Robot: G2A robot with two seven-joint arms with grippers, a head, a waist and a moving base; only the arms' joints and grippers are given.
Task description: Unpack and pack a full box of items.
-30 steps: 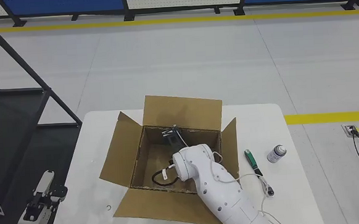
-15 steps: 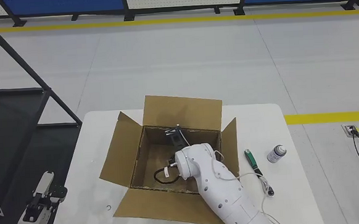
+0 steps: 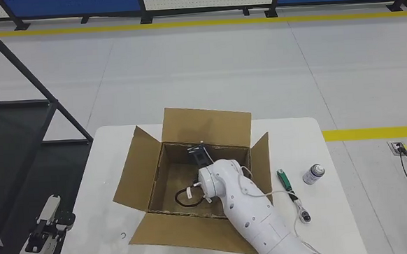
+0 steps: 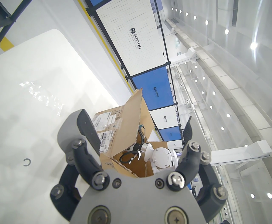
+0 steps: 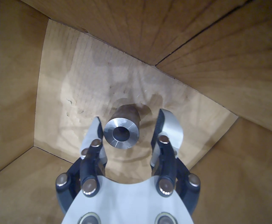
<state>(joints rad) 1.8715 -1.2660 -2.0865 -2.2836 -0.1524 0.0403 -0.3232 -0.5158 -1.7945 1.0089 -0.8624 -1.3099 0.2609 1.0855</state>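
**Right gripper inside the open box, fingers straddling a steel cylinder**

The white rectangular table point(image 3: 103, 203) carries the open brown cardboard box point(image 3: 207, 127), all four flaps folded outward. The white right arm point(image 3: 243, 209) reaches down into the box. On the box floor, the right gripper point(image 5: 129, 116) has its fingers spread to either side of the short hollow steel cylinder point(image 5: 121, 133). One finger is just beside the cylinder wall, the other stands apart from it, and the bored end face points toward the wrist. The left gripper point(image 4: 136, 119) is beside the table, well apart from the box, with its fingers spread and holding nothing. A green-handled ratchet point(image 3: 288, 185) and a small white can point(image 3: 313, 174) lie on the table beside the box, on the right arm's side.
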